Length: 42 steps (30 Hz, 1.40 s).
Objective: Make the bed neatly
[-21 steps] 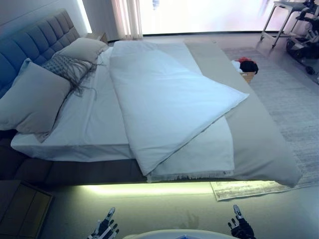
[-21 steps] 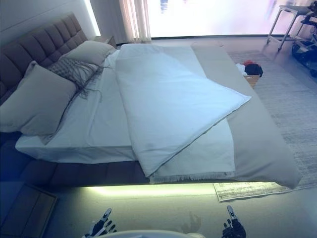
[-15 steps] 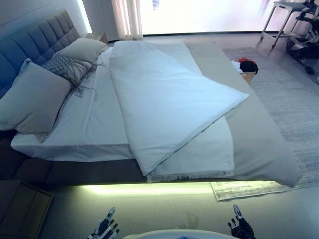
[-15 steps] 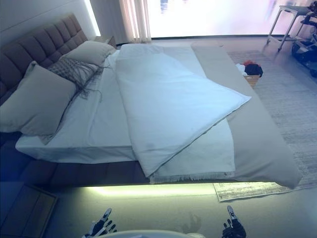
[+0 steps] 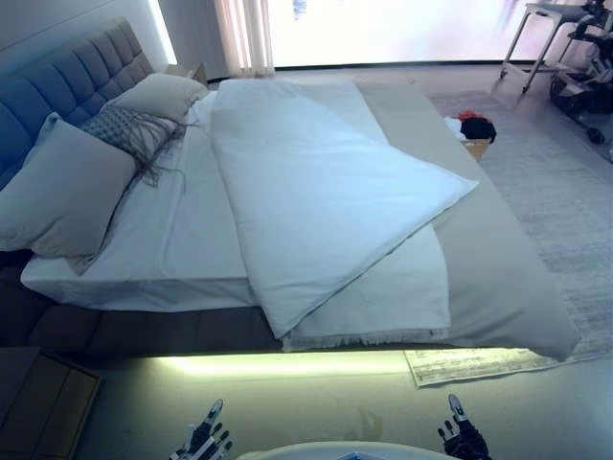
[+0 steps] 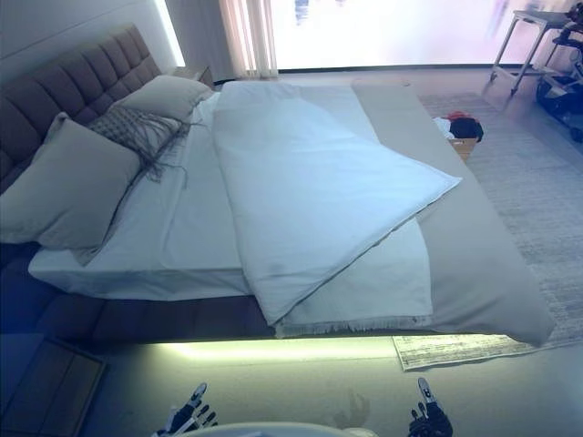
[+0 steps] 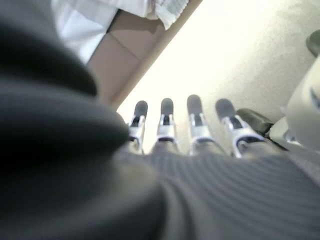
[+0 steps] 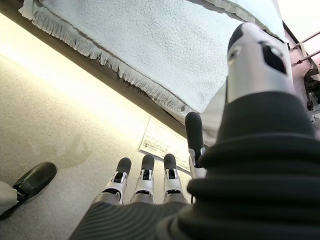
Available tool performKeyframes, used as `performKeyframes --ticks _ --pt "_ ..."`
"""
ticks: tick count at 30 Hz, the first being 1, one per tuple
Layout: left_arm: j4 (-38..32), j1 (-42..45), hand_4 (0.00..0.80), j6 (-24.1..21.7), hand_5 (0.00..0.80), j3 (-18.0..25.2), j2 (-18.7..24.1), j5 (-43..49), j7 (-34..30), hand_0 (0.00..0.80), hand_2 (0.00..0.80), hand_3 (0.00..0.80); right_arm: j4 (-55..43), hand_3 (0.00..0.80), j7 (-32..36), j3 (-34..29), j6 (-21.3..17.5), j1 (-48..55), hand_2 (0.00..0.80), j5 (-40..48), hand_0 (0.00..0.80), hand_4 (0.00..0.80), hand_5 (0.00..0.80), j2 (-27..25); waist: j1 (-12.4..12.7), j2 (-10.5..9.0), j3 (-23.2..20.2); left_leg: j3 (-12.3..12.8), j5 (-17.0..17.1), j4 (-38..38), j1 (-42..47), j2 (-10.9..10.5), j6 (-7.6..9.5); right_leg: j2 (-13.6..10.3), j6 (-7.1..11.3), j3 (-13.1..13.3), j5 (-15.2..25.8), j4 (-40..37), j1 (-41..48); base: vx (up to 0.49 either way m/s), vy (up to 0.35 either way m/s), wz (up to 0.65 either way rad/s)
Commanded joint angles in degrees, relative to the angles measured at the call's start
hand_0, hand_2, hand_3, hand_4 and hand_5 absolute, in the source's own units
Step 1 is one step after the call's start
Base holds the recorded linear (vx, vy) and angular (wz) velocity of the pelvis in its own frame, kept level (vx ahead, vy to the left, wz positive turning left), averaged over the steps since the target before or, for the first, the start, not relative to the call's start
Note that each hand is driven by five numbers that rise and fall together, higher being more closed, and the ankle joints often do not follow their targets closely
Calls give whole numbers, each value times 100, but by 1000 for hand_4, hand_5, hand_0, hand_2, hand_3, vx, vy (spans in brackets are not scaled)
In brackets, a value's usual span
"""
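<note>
Fingers of the left hand [image 5: 201, 439] and right hand [image 5: 462, 437] are straight and apart, holding nothing; both hang low at the near edge, short of the bed [image 5: 134, 331], apparently awaiting a reach. The duvet [image 5: 316, 192] lies folded diagonally across the mattress, one corner pointing right over a fringed blanket [image 5: 393, 297]. Pillows [image 5: 67, 192] sit far left at the headboard [image 5: 77, 72].

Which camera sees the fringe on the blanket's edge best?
The right wrist view: the fringe runs large and close across it, each tassel clear. Both eye views show it only as a thin pale line along the bed's near edge. The left wrist view catches just a scrap.
</note>
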Motion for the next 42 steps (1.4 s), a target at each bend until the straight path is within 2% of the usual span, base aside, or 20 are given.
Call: performKeyframes --ticks 1,5,10,13,14,16,19,21,23,25,27,29,31,33,35,36,37,38,40,42 --pt "333 -388 0 8 0 -8 -46 78 68 0 0 0 377 0 3 -203 2 -506 0 -67 0 0 0 11 41 -117 50 -50 -239 -2 -77 -124 121 -95 298 -76 44 53 -22 0 0 0" --pt "344 -388 0 55 0 -6 -31 109 146 0 0 0 376 0 -31 -199 13 -520 0 -115 0 0 0 10 25 -118 80 -40 -238 -2 -80 -107 139 -80 281 -60 -29 169 -42 7 -10 0" --pt "324 -438 0 75 0 15 -10 191 212 0 0 0 371 0 11 -88 137 -630 0 -279 0 0 0 9 -25 -137 211 -98 -314 272 -116 -101 186 0 159 137 -222 534 -207 32 -70 -1" --pt "224 -420 0 97 0 64 -22 273 383 0 0 0 249 0 46 41 330 -783 0 -409 0 0 0 -49 0 -287 477 -89 -484 1610 -638 11 79 -43 -41 186 -276 776 -332 -11 -130 -7" --pt "204 -421 0 96 0 63 -26 262 413 0 0 0 162 0 34 134 359 -850 0 -432 0 0 0 -90 27 -360 631 -115 -375 2535 -1093 54 28 -62 -175 212 -285 846 -369 -40 -141 -15" --pt "181 -391 0 54 0 125 -52 252 358 0 0 0 33 0 -24 256 401 -910 0 -620 0 0 0 -168 99 -300 895 -269 351 3703 -2050 187 -175 62 -369 277 -353 1024 -379 2 -56 -22" --pt "208 -357 0 63 0 209 -106 215 362 0 0 0 33 0 -134 315 403 -958 0 -918 0 0 0 -260 237 -86 1081 -210 749 2497 -2152 228 -290 196 -274 433 -535 1076 -141 260 138 -32" --pt "238 -269 0 32 0 172 -85 116 400 0 0 0 90 0 -47 300 374 -920 0 -889 0 0 0 -319 336 56 1115 -108 1179 1062 -2121 469 -391 289 -192 515 -731 1024 165 470 227 -34" --pt "271 -177 0 -20 0 217 -51 38 473 0 0 0 109 0 90 223 381 -831 0 -814 0 0 0 -349 471 9 1102 -192 1307 214 -2138 501 -427 214 -92 656 -896 896 586 504 186 -30" --pt "272 -80 0 -45 0 353 -29 101 518 0 0 0 132 0 183 140 398 -740 0 -811 0 0 0 -381 543 -23 1020 -105 1238 136 -2142 586 -440 39 18 662 -1011 730 904 461 247 -32" --pt "323 -64 0 -42 0 526 3 171 512 0 0 0 194 0 47 29 336 -704 0 -837 0 0 0 -356 561 -42 887 99 1068 314 -2009 597 -360 -306 202 480 -1040 684 1082 454 336 -33" --pt "389 -98 0 -24 0 572 82 208 442 0 0 0 214 0 81 -96 322 -680 0 -722 0 0 0 -330 573 -58 788 121 865 689 -2024 548 -286 -622 348 315 -1096 935 1086 450 343 -71" --pt "397 -151 0 33 0 587 172 417 296 0 0 0 135 0 120 -220 300 -587 0 -703 0 0 0 -301 548 -63 670 183 628 1170 -2148 396 -128 -786 366 301 -1099 1481 1102 506 370 -7" --pt "343 -234 0 44 0 469 284 618 240 0 0 0 59 0 182 -201 267 -535 0 -620 0 0 0 -242 495 -155 514 188 380 1307 -2141 75 171 -934 433 351 -631 2308 948 515 322 38" --pt "280 -361 0 111 0 342 385 728 275 0 0 0 8 0 153 -169 290 -532 0 -649 0 0 0 -213 405 -134 416 173 290 1231 -1991 -59 310 -914 445 458 -147 2905 487 399 218 18" --pt "254 -449 0 137 0 274 441 759 258 0 0 0 5 0 145 -139 299 -532 0 -604 0 0 0 -211 313 -136 414 143 247 1166 -1854 -154 364 -844 416 494 -101 3095 193 382 133 19" --pt "219 -535 0 153 0 197 492 728 244 0 0 0 12 0 198 -96 302 -530 0 -495 0 0 0 -218 197 -85 439 84 243 1043 -1674 -196 381 -633 352 501 -137 3044 -254 399 94 18" --pt "175 -604 0 162 0 114 509 665 242 0 0 0 -6 0 224 -59 303 -540 0 -402 0 0 0 -226 127 5 463 59 265 966 -1569 -158 364 -457 248 457 -263 2844 -606 287 19 14" --pt "91 -769 0 89 0 6 476 553 256 0 0 0 -52 0 302 -38 290 -620 0 -221 0 0 0 -243 -10 68 607 47 172 887 -1293 -186 303 -441 145 212 -136 2053 -1425 155 -103 17" --pt "31 -910 0 10 0 -54 462 489 207 0 0 0 -87 0 392 -18 270 -778 0 -21 0 0 0 -271 -142 39 800 -93 -103 927 -1224 -296 312 -509 263 386 353 1424 -2005 61 -163 19"
